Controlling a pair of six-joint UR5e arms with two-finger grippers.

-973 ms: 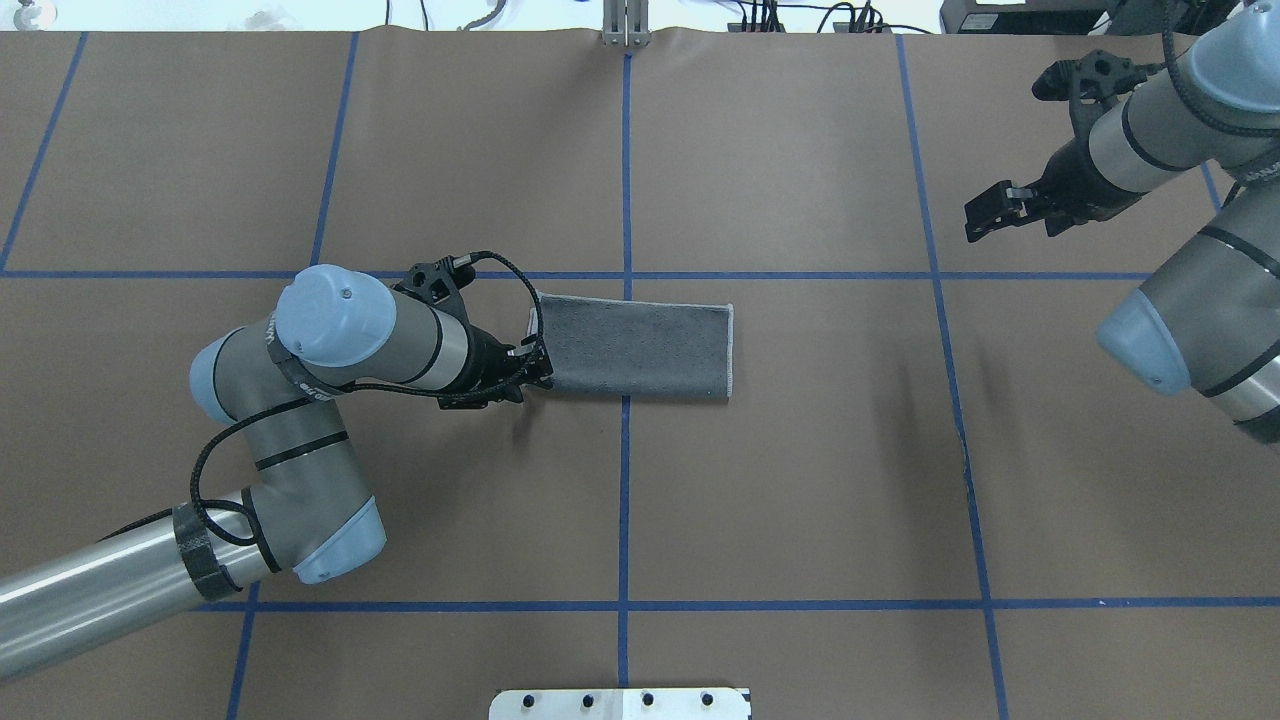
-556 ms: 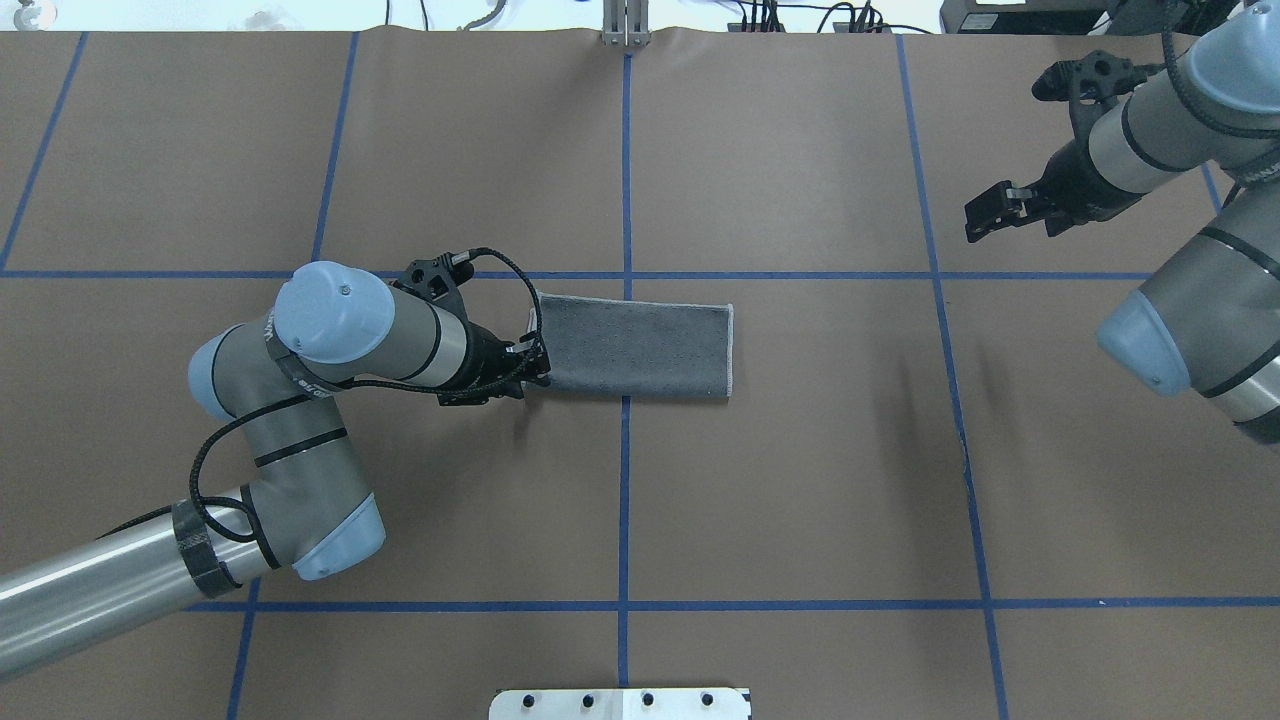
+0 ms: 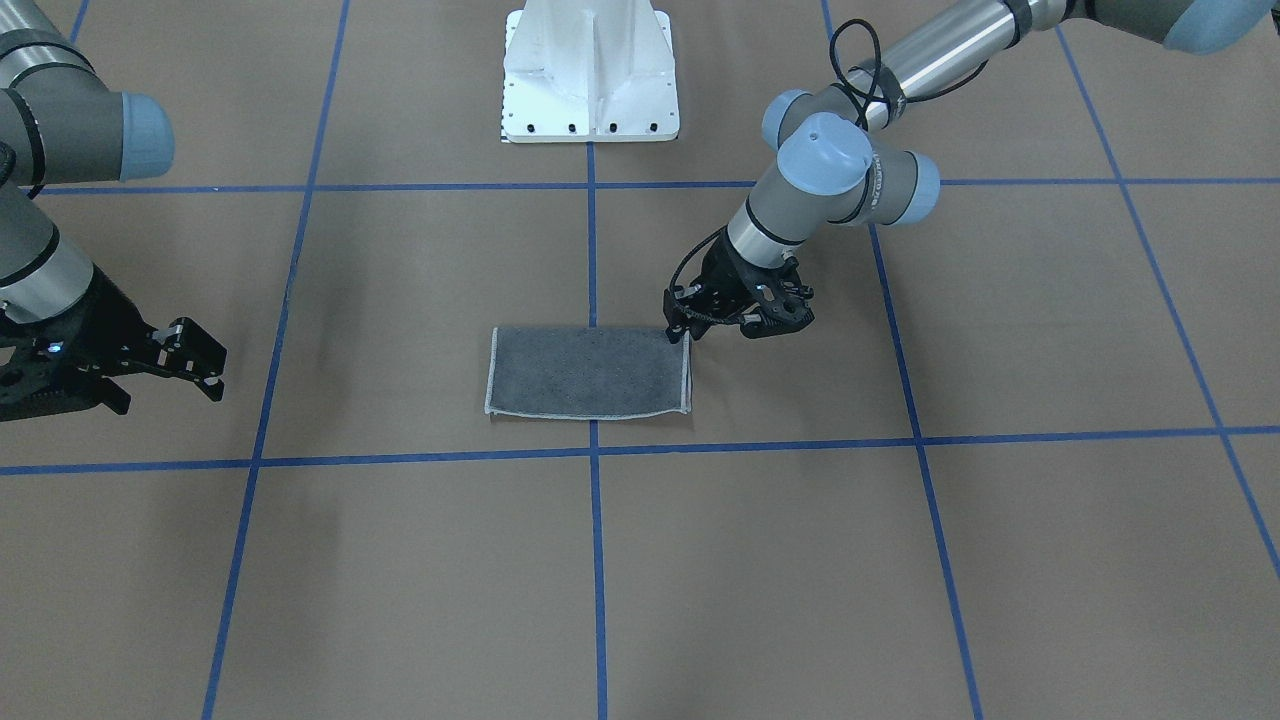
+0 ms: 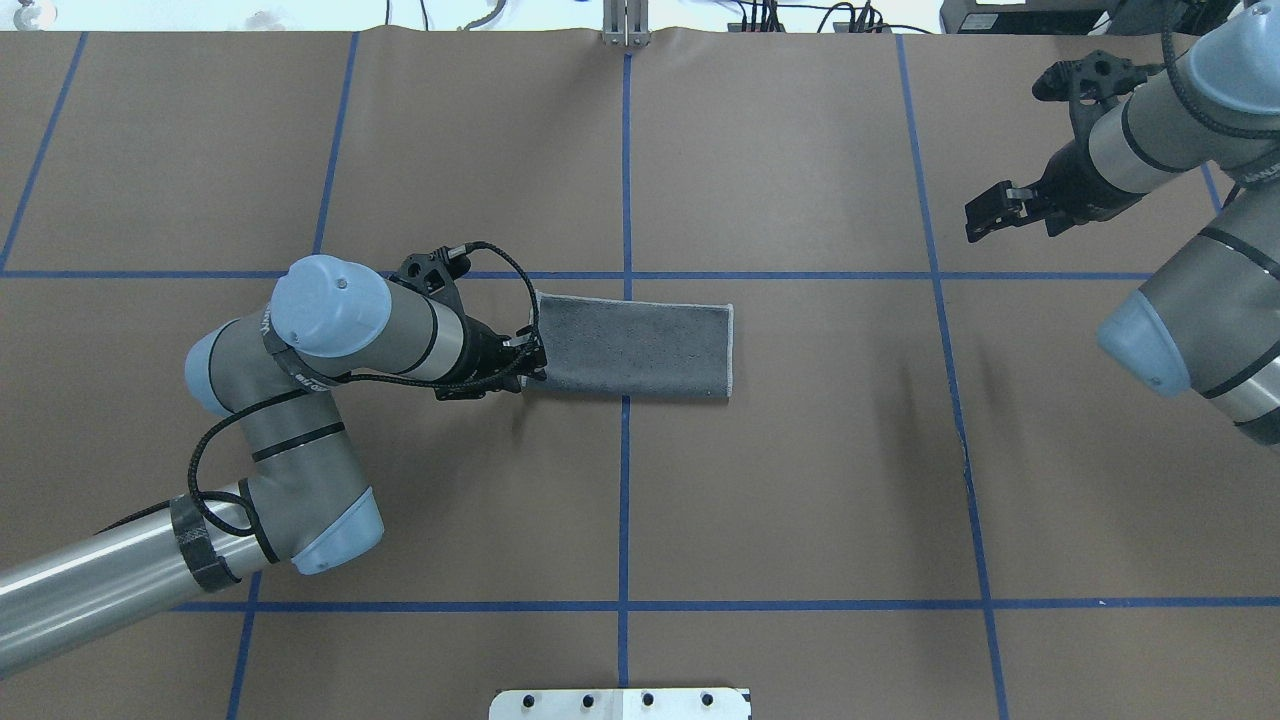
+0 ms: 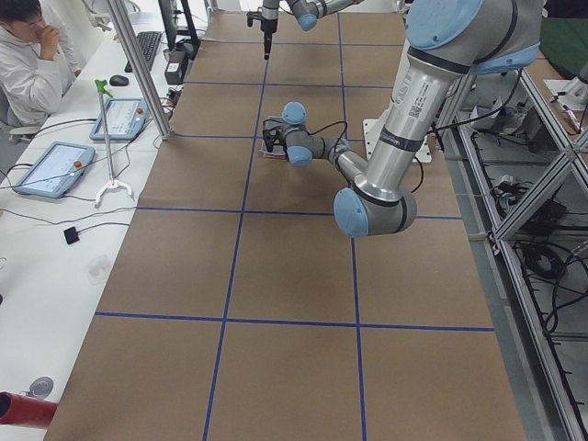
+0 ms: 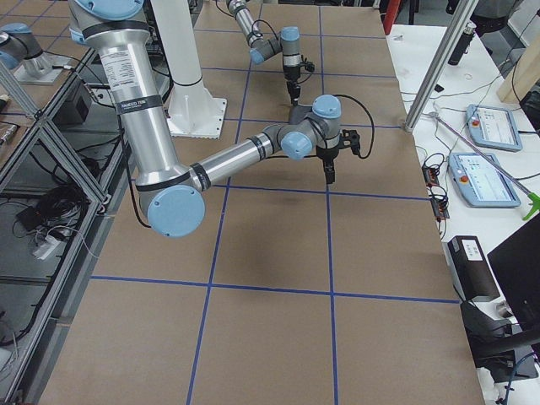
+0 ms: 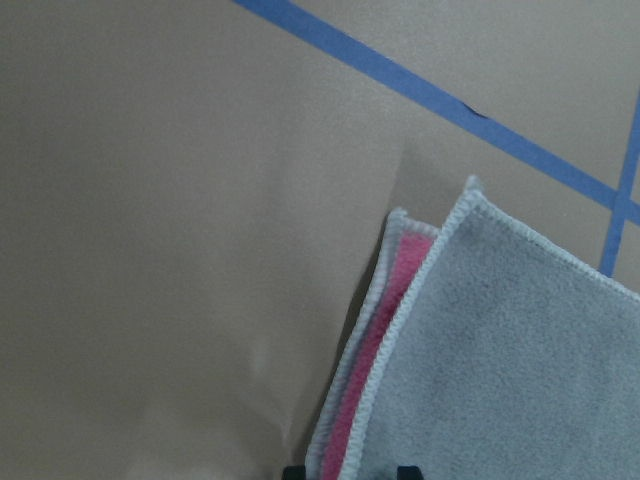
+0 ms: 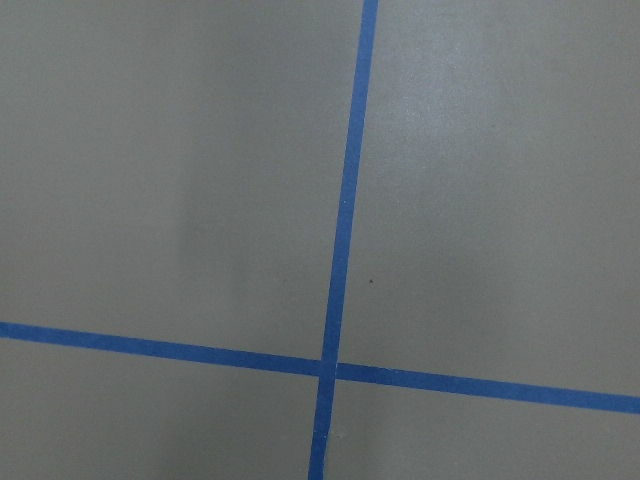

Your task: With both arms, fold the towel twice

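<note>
From my seat the towel (image 4: 640,348) lies flat near the middle of the table (image 4: 800,500), folded into a long strip with the dark grey face up. It crosses the blue tape line (image 4: 626,500) that runs 12 to 6 in the overhead view. My left tool (image 4: 532,366) sits low at the strip's 9 o'clock end, by the near corner. On the left wrist camera its fingertips (image 7: 292,472) just show at the bottom edge, a little apart, either side of the light edging, with the pink inner face (image 7: 375,380) peeking between the layers. Whether they pinch the cloth I cannot tell. The right tool (image 4: 982,214) hangs well off toward 2 o'clock, jaws spread and empty.
</note>
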